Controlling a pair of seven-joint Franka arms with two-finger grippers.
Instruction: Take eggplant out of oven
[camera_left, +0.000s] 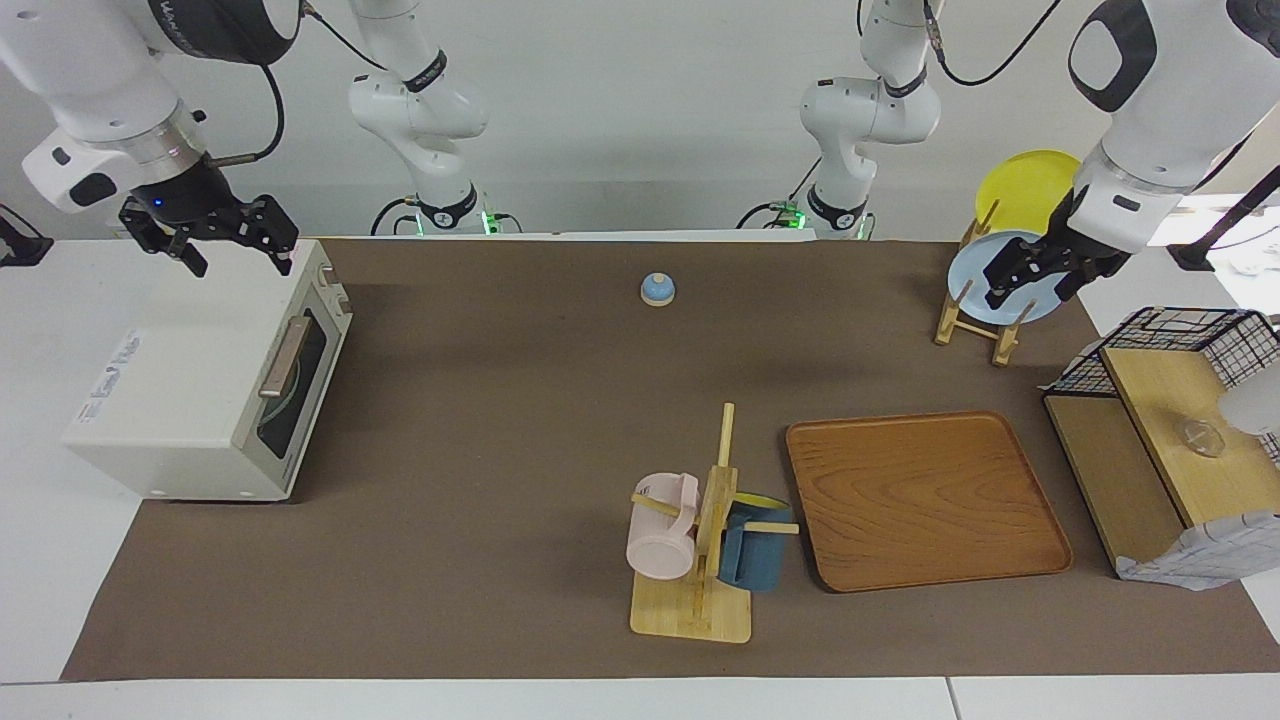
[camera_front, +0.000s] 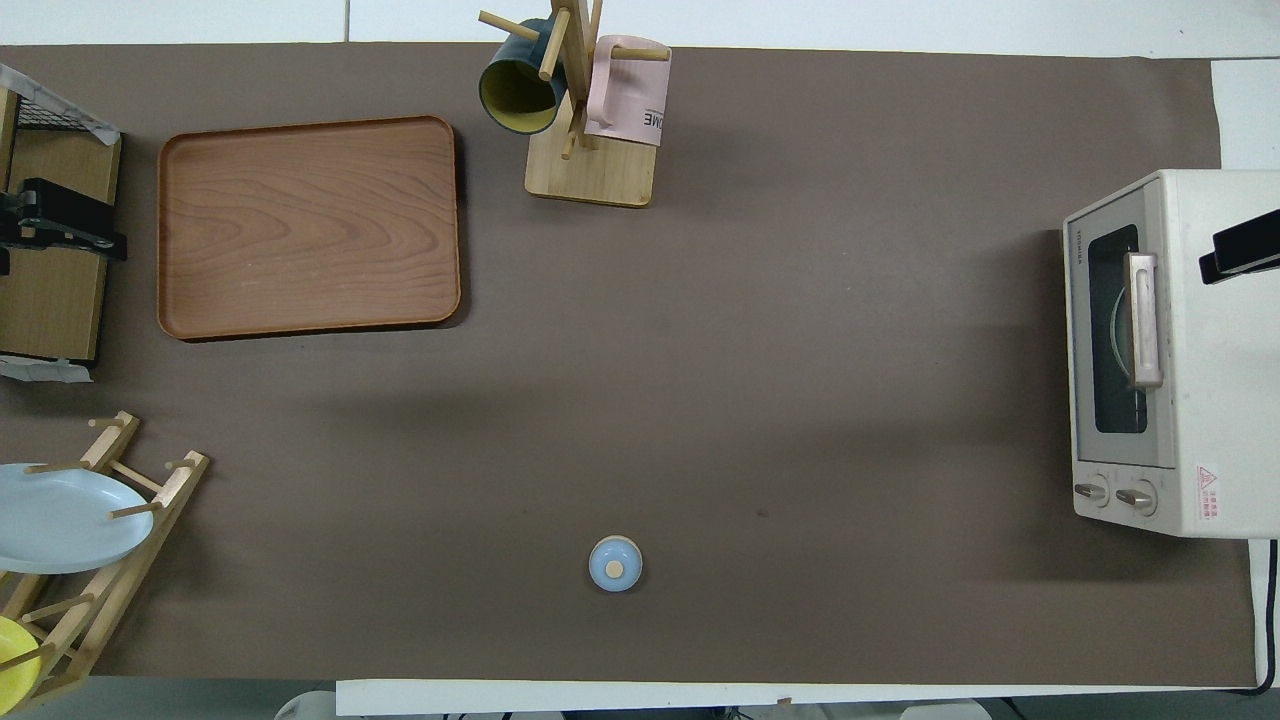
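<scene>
The cream-white oven (camera_left: 180, 400) stands at the right arm's end of the table, and it also shows in the overhead view (camera_front: 1210, 400). Its dark glass door (camera_left: 295, 385) is shut, with the bar handle (camera_front: 1143, 320) across it. The eggplant is hidden; I cannot see it in either view. My right gripper (camera_left: 238, 255) hangs open and empty in the air over the oven's top; one of its fingers (camera_front: 1240, 255) shows in the overhead view. My left gripper (camera_left: 1035, 280) hangs open and empty over the left arm's end, by the plate rack.
A wooden tray (camera_left: 925, 500) lies toward the left arm's end. A mug tree (camera_left: 700, 540) with a pink and a blue mug stands beside it. A small blue knobbed dome (camera_left: 657, 289) sits near the robots. A plate rack (camera_left: 975, 325) and a wire-basket shelf (camera_left: 1180, 400) stand at the left arm's end.
</scene>
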